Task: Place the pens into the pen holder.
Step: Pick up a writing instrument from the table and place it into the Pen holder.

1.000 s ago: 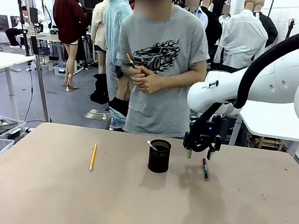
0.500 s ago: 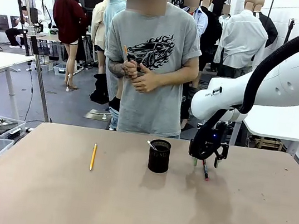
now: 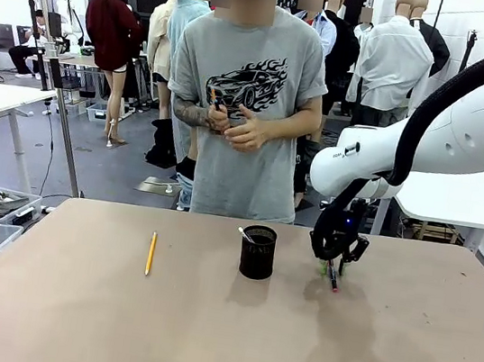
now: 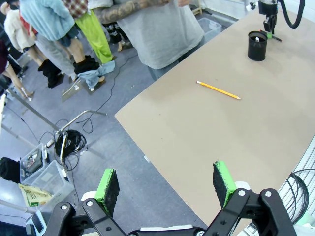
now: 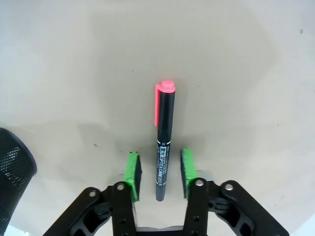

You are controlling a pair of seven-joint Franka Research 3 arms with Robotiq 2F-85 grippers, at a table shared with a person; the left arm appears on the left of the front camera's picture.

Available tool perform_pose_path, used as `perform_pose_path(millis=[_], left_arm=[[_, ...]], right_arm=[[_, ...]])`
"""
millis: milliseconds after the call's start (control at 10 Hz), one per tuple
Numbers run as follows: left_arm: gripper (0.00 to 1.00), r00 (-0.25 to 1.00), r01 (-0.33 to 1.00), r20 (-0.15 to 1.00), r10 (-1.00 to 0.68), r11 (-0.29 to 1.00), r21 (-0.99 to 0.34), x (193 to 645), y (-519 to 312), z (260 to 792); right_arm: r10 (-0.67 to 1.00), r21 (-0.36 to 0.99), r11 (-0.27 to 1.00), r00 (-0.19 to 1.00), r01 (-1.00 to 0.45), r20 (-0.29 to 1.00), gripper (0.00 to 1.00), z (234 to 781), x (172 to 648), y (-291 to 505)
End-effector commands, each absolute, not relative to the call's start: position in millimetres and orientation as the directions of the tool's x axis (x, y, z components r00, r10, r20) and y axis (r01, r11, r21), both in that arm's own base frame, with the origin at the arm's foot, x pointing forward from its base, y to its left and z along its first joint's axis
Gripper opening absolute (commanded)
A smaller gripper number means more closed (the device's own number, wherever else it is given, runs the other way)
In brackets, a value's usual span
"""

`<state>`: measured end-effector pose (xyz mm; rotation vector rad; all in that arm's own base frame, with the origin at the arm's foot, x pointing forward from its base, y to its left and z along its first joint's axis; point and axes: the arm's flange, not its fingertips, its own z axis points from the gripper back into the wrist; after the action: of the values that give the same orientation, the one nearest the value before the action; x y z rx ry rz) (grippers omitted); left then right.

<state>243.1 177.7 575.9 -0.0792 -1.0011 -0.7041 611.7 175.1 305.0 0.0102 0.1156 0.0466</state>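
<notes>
Straddling the dark pen (image 5: 165,132) in the lower middle of the right wrist view, the jaws of the right gripper (image 5: 160,169) are seen partly drawn in. A green pad (image 5: 133,169) is set on each side of the barrel with a narrow gap left on both sides, so nothing is pinched. The pen is laid flat on the bench (image 3: 200,339), its pink-red cap pointed toward the upper part of the frame, and a curve of the black mesh pen holder (image 5: 12,167) is caught at the left edge. In the front view the right gripper is lowered to the bench right of centre, over the dark pen. The pen holder is stood upright to its left, near but apart, and a slim light-tipped stick (image 3: 245,233) is leaned out over its rim. A yellow pencil (image 3: 151,253) is laid alone left of centre, well apart from the holder. Beyond the far edge, an orange pencil (image 3: 211,96) is held in the hands (image 3: 232,125) of a person. At the bottom of the left wrist view, the jaws of the left gripper (image 4: 167,184) are spread wide and empty, above the bench edge and the floor (image 4: 113,147).
</notes>
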Motion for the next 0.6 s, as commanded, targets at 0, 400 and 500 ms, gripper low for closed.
perform_pose_path(millis=[0, 400, 500], left_arm=[[1.0, 0.336, 0.572, 0.797, -0.502, 0.781, 0.25, 244.1, 178.1, 575.6], [1.0, 0.336, 0.572, 0.797, -0.502, 0.781, 0.25, 244.1, 178.1, 575.6], [1.0, 0.336, 0.572, 0.797, -0.502, 0.781, 0.25, 244.1, 178.1, 575.6]], right_arm=[[0.018, -0.037, 0.999, 0.995, -0.022, -0.099, 0.0, 298.4, 615.1, 176.1], [0.091, -0.028, 0.995, 0.991, -0.094, -0.096, 0.0, 298.3, 617.5, 177.6], [0.15, 0.004, 0.989, 0.987, -0.15, -0.061, 0.0, 303.6, 616.1, 172.2]])
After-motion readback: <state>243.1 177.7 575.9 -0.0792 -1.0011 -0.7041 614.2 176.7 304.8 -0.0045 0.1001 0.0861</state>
